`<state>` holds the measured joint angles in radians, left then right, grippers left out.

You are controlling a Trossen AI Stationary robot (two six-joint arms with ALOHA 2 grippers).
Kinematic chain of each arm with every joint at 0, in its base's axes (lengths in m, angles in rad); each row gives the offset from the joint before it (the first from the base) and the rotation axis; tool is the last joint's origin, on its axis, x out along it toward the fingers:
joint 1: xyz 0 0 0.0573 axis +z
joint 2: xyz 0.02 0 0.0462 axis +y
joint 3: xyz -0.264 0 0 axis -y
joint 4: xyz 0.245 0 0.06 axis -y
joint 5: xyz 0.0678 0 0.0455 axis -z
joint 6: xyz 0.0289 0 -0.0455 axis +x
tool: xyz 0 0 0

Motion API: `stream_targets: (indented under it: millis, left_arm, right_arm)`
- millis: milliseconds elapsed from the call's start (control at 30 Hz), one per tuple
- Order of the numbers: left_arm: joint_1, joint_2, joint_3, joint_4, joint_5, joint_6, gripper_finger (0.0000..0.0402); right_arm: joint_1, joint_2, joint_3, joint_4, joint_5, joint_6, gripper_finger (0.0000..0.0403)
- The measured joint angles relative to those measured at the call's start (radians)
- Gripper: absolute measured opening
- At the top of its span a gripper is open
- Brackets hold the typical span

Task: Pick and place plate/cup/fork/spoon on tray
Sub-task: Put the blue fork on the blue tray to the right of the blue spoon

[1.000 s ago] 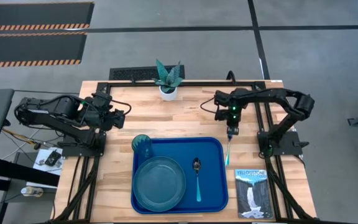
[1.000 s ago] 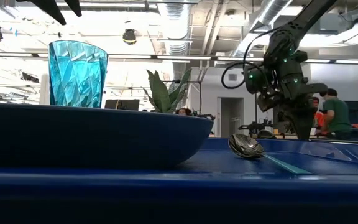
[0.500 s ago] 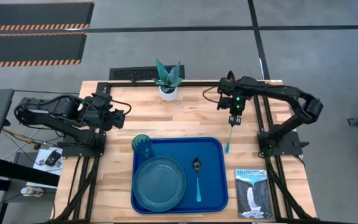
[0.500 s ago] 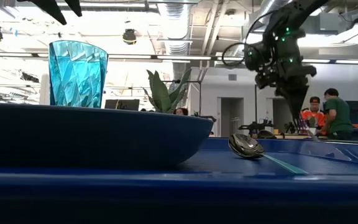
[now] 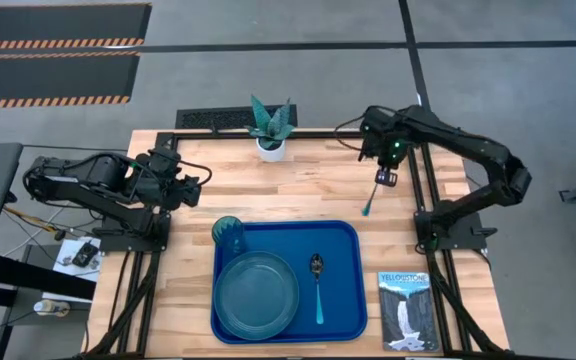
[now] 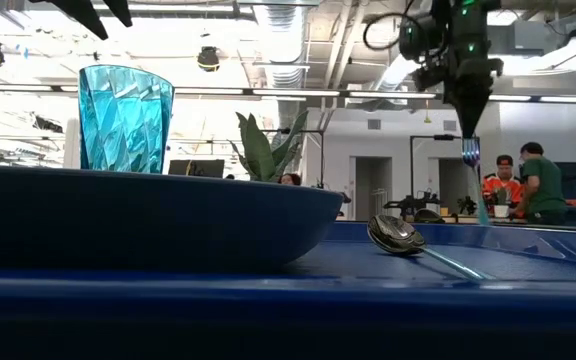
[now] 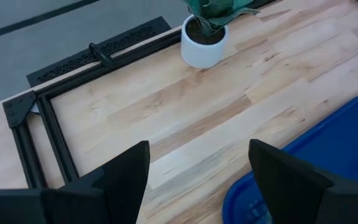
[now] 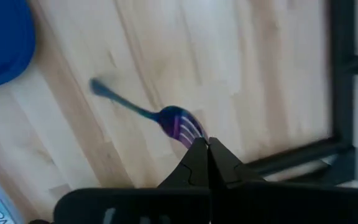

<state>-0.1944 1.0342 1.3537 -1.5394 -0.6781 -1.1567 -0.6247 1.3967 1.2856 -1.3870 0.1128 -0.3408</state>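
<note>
The bright blue tray lies at the table's near middle. On it are the dark teal plate, the teal cup at its far left corner, and the spoon. In the low view the cup stands behind the plate, and the spoon's bowl rests on the tray. My right gripper is raised beyond the tray's far right corner, shut on the fork. My left gripper waits open and empty at the table's left. My right gripper pinches the fork's bluish pronged head between its two shut fingers, at the prongs' end. The fingers point down from above. The fork hangs steeply below them, handle end lowest, over the bare wood.
A white pot with a spiky plant stands at the table's far middle. A waterfall-photo booklet lies right of the tray at the near edge. Black frame rails run along the table's sides. People show in the room behind.
My right gripper has risen and gone toward the table's far edge, away from the tray's right side. The fork has come up with it by its pronged head, from lying beside the tray to hanging steeply below the fingers.
</note>
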Motion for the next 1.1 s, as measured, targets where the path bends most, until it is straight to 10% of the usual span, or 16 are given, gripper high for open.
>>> stream_targets:
  millis: [433, 1100]
  left_arm:
    - [0.000, 0.000, 0.000, 0.000, 0.000, 0.009, 0.0261]
    - [0.000, 0.000, 0.000, 0.000, 0.000, 0.009, 0.0261]
  right_arm:
    - [0.048, -0.037, 0.273, -0.165, -0.044, 0.005, 0.0001]
    - [0.471, 0.098, 0.293, -0.092, -0.467, 0.131, 0.0001]
